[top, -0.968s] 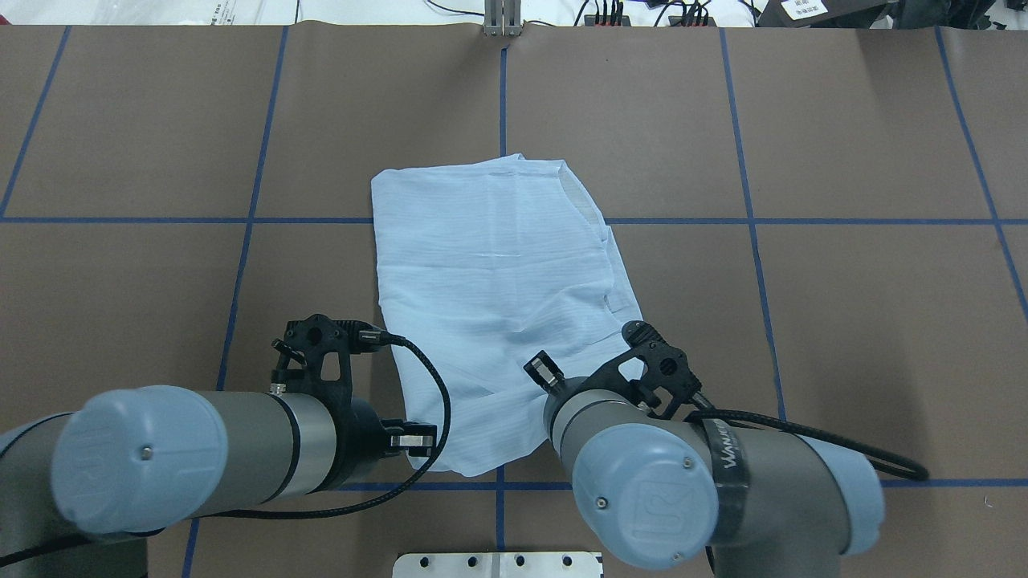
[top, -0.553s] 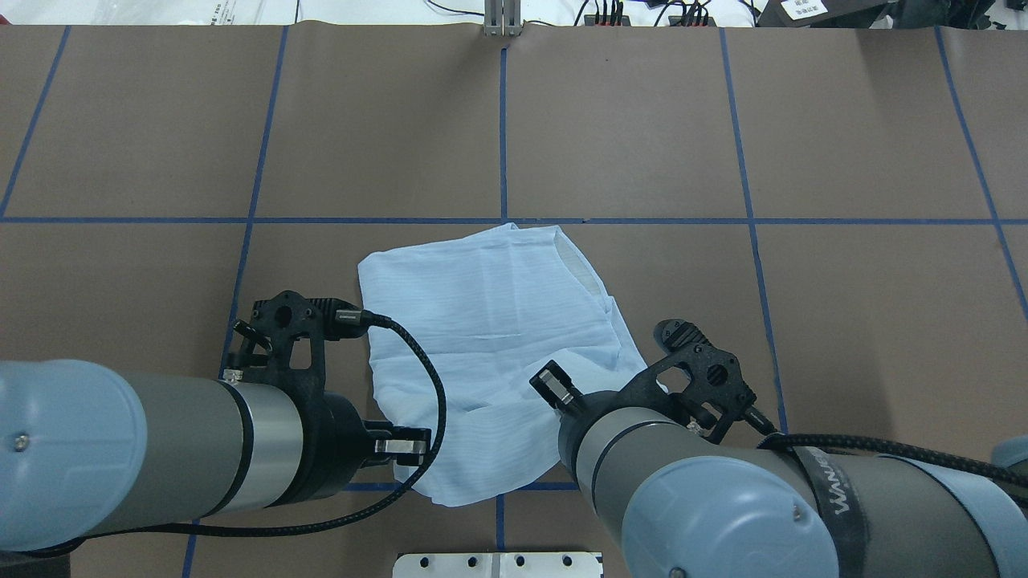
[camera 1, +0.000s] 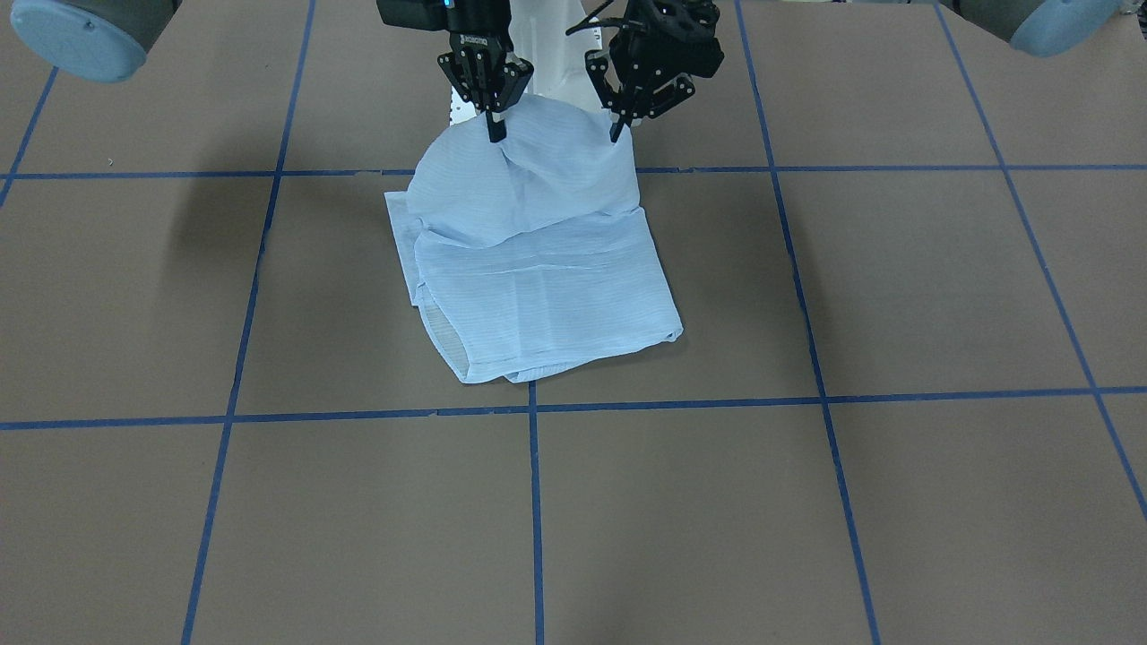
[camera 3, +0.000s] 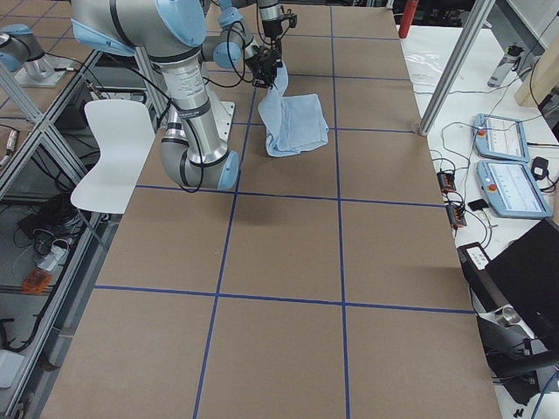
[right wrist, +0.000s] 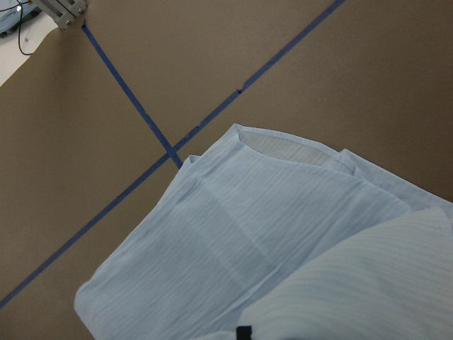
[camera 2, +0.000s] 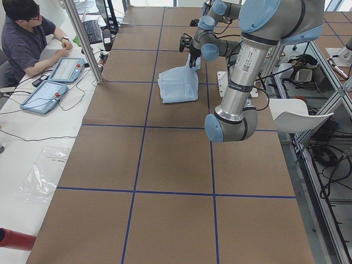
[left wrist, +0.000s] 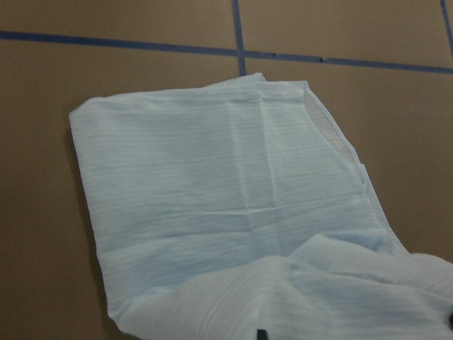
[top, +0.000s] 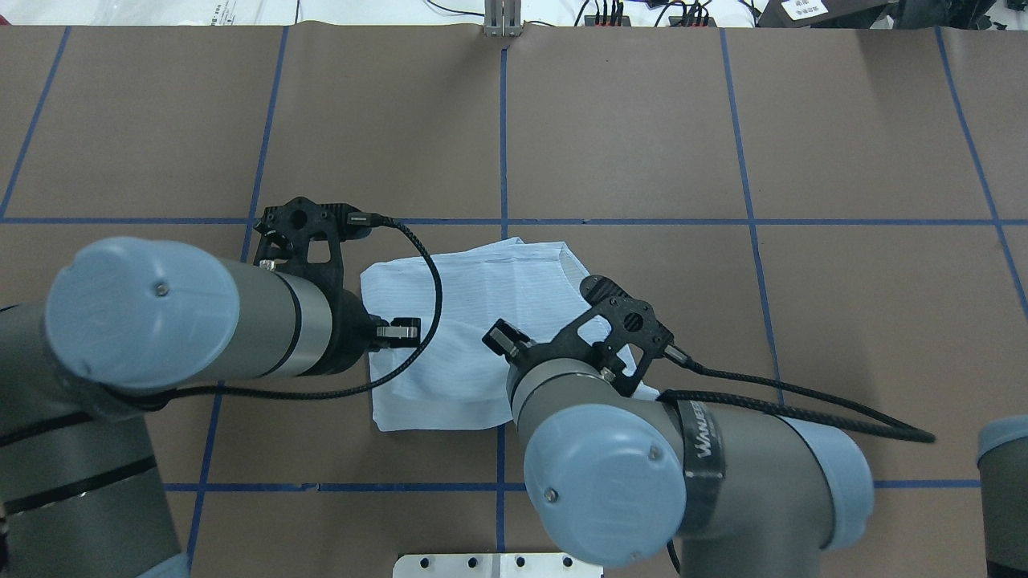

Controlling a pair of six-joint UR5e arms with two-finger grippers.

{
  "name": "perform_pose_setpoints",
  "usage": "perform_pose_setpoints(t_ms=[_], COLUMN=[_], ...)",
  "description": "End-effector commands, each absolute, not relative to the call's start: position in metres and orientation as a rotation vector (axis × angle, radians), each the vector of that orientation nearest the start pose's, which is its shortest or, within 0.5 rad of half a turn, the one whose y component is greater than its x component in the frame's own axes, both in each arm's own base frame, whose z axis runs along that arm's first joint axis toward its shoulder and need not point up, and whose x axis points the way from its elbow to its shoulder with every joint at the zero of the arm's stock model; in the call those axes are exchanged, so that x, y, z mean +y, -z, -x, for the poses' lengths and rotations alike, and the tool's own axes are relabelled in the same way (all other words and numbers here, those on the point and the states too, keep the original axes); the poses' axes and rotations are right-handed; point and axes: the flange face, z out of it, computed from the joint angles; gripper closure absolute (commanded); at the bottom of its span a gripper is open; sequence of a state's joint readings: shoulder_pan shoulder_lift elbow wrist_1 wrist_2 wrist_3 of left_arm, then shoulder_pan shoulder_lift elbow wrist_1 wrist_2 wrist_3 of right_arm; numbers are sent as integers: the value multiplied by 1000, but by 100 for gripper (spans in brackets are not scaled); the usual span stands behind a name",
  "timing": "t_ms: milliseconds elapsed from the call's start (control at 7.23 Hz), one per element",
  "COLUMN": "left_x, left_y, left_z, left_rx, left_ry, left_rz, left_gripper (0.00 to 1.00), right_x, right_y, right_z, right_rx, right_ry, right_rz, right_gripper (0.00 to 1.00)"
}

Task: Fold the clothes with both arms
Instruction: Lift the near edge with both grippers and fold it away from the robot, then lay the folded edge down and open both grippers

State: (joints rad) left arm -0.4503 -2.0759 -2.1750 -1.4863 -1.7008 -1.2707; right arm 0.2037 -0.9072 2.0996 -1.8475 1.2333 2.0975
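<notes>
The light-blue shirt (camera 1: 547, 278) lies folded on the brown table, its far part flat. The edge nearest the robot is lifted and arches over the flat part. In the front-facing view my left gripper (camera 1: 616, 134) and right gripper (camera 1: 495, 134) are each shut on a corner of that raised edge, side by side above the cloth. From overhead, the shirt (top: 474, 313) shows between the two wrists, which partly hide both grippers. Each wrist view looks down on the flat shirt (left wrist: 226, 205) (right wrist: 269, 234) with the held fold at the bottom.
Blue tape lines (camera 1: 533, 511) divide the brown table into squares. A white pedestal plate (top: 498, 564) sits at the robot's edge. At the far side, a person (camera 2: 27, 38) sits by tablets (camera 2: 66, 69). A red cylinder (camera 3: 404, 17) stands at a corner.
Both arms first drew the shirt toward the robot, then swung forward with its near edge held. That edge now arches over the flat part, and the visible cloth is shorter.
</notes>
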Motion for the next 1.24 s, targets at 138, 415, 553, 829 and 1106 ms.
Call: perform_pose_setpoints(t_ms=[138,415,553,829,1106], left_x=[-415,-439,-440,-437,-436], left_y=[-220,-263,-266,-266,-266], left_z=[-476,-512,-513,-511,-508], left_rx=[900,877,878,881,882], left_ry=[127,146,146,144,143], left_rz=[-335,-363,-362,-363,-360], left_gripper=[100,100,100,100,100], right_x=[-353,-386,-394,-401,-408], right_y=[-166,-194,-205,-201,-189], right_z=[559,604,614,612,607], right_rx=[-954,-934,-943,-944,-977], right_ry=[-817,-823,-828,-810,-801], right_rz=[-277,-304,-307,-324,-339], right_gripper=[100,100,100,100,100])
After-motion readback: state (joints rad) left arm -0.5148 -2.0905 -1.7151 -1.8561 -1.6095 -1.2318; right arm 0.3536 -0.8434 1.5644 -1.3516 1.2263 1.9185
